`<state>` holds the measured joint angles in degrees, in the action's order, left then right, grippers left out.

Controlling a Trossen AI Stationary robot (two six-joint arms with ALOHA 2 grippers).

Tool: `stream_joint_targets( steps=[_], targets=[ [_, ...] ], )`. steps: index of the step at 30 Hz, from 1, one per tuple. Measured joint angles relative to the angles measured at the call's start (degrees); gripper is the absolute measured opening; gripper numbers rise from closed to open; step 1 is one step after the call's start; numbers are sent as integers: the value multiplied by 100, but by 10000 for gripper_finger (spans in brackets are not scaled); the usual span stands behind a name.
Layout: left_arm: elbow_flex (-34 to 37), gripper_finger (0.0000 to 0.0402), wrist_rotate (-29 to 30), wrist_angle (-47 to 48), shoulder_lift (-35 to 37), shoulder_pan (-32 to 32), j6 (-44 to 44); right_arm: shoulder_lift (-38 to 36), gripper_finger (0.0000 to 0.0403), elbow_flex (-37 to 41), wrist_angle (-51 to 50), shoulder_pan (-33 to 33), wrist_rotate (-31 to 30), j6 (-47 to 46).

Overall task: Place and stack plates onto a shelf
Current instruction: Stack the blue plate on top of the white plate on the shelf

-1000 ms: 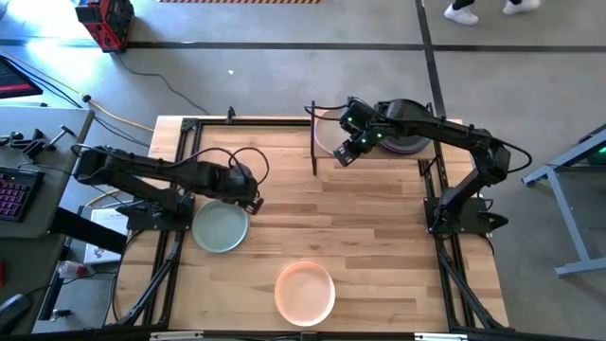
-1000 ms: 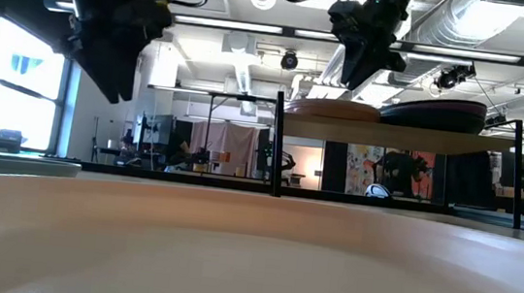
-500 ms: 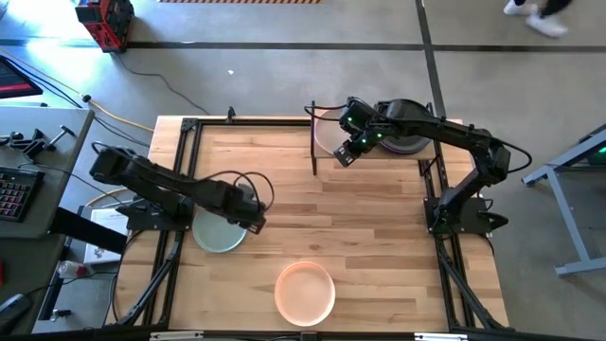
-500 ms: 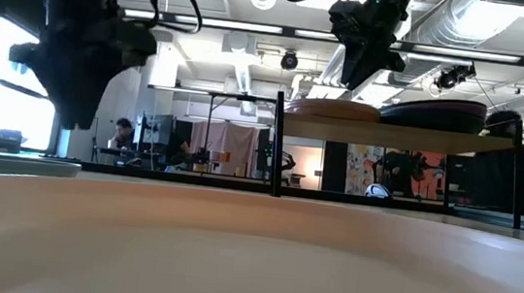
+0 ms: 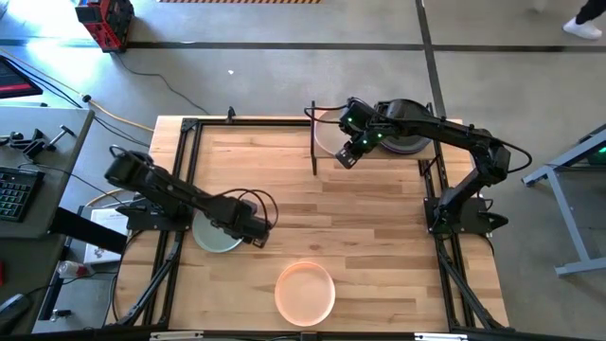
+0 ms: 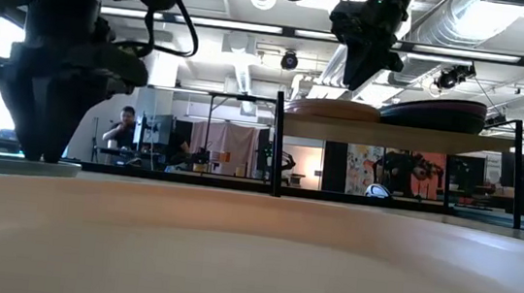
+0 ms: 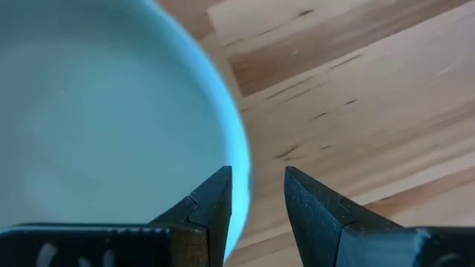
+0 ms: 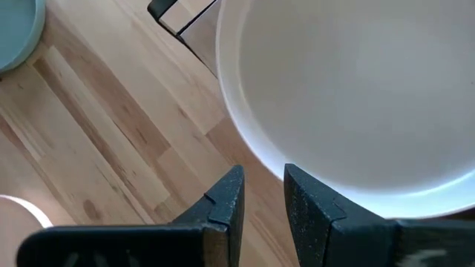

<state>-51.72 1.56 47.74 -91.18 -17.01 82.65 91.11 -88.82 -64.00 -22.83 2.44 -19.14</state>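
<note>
A sage green plate (image 5: 216, 232) lies flat on the table at the left. My left gripper (image 5: 253, 230) hangs open just over its right rim (image 7: 239, 141), pointing down, one finger above the plate's inside and one above the bare wood outside. Whether either finger touches the rim cannot be told. A peach-pink plate (image 5: 305, 292) lies near the front edge. The shelf (image 6: 400, 137) stands at the far right and carries a beige plate (image 8: 356, 89) and a darker stack with a purple plate (image 5: 405, 142). My right gripper (image 5: 347, 155) hovers open in front of the beige plate, with nothing between its fingers.
Black posts (image 5: 313, 152) rise at the shelf's corners, close to my right gripper. The peach-pink plate (image 6: 250, 262) fills the foreground of the low view. Bare wood (image 5: 379, 237) lies between the plates and the shelf. People show in the room beyond the table.
My left gripper has moved toward the table's near edge and gone down, rolling at the wrist, until it stands low over the green plate's right rim. Its fingers stay apart. The plates have not moved.
</note>
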Motion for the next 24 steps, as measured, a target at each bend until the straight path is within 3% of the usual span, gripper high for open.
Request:
stream_joint_targets(
  steps=[13, 24],
  targets=[
    [4, 108, -243, -142, -453, -40, 107, -4, 75, 0, -3, 0, -2, 271],
    [4, 7, -254, 24, -344, 183, -1042, -4, 75, 0, 32, 0, -4, 256]
  ],
)
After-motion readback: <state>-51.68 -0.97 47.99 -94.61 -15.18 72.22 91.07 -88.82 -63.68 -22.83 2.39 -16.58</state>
